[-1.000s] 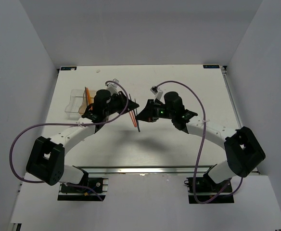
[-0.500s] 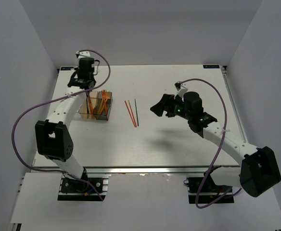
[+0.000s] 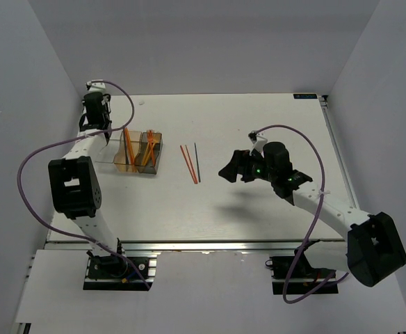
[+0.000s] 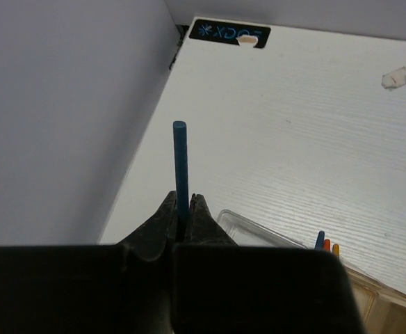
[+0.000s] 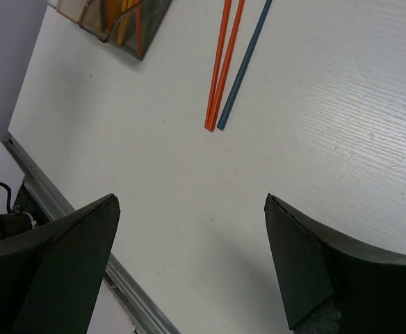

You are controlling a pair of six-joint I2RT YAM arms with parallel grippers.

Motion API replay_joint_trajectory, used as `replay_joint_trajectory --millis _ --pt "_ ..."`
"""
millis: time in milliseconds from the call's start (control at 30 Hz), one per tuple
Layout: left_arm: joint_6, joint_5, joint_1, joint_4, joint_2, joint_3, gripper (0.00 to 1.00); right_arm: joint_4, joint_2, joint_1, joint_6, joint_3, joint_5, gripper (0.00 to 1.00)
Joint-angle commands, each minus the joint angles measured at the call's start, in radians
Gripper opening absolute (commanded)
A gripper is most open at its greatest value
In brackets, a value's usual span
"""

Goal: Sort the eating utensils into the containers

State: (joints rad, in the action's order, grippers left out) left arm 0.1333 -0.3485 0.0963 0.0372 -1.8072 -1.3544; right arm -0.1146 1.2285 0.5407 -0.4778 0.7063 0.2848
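Note:
My left gripper [image 4: 183,198] is shut on a dark blue stick [image 4: 180,167] that points up toward the table's back-left corner. In the top view this gripper [image 3: 106,136] hangs at the far left, just left of the containers [image 3: 137,152]. They are a row of bins, one clear [image 4: 258,233], one tan-orange and one dark, with orange utensils [image 3: 147,142] standing in them. Two orange sticks [image 5: 220,69] and one dark blue stick [image 5: 245,62] lie side by side on the table. My right gripper [image 5: 192,202] hovers open and empty to the right of these sticks [image 3: 191,164].
The left wall [image 4: 64,118] rises close beside the left gripper. A metal rail [image 5: 130,296] runs along the table's near edge. White table surface [image 3: 258,125] spreads behind and to the right of the loose sticks.
The left arm has swung from the table's middle past the bins to the back-left corner, keeping the blue stick. The right gripper has opened and drawn back to the right.

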Motion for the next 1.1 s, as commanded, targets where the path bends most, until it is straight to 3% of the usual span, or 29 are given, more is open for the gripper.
replay_joint_trajectory --millis 0,100,167,233,467,500,567,600,667,800,1000,1067 --pt "0.003 0.080 0.003 0.102 -0.023 0.043 0.02 -0.060 -0.023 0.001 0.021 0.009 0.014 0.89" --pt "-0.020 0.104 0.002 0.125 -0.037 0.084 0.04 -0.066 0.017 0.001 0.028 0.036 -0.010 0.89" --pt "-0.032 0.109 0.003 0.125 -0.037 0.104 0.21 -0.048 0.084 0.005 0.047 0.074 -0.024 0.89" --pt "-0.047 0.098 0.003 0.125 -0.024 0.119 0.43 0.005 0.181 0.022 0.089 0.163 -0.062 0.89" --pt "-0.112 0.045 0.002 0.098 0.140 0.175 0.68 0.231 0.512 0.097 0.163 0.531 -0.260 0.89" --pt "-0.173 0.027 0.003 0.066 0.169 0.175 0.84 0.252 0.550 0.105 0.163 0.574 -0.280 0.89" --pt "-0.236 -0.020 0.003 0.033 0.244 0.150 0.98 0.305 0.666 0.142 0.176 0.718 -0.395 0.89" --pt "-0.309 -0.012 0.002 -0.103 0.267 0.115 0.98 0.366 0.745 0.162 0.177 0.769 -0.430 0.87" --pt "-0.366 0.032 0.002 -0.179 0.334 0.095 0.98 0.414 0.808 0.177 0.171 0.890 -0.508 0.84" --pt "-0.425 0.089 0.002 -0.359 0.414 0.107 0.98 0.457 0.893 0.205 0.156 0.966 -0.585 0.72" --pt "-0.420 0.158 0.002 -0.364 0.522 0.238 0.98 0.492 0.962 0.254 0.151 1.021 -0.576 0.52" --pt "-0.419 0.143 0.002 -0.356 0.552 0.256 0.98 0.501 0.982 0.268 0.145 1.032 -0.604 0.50"
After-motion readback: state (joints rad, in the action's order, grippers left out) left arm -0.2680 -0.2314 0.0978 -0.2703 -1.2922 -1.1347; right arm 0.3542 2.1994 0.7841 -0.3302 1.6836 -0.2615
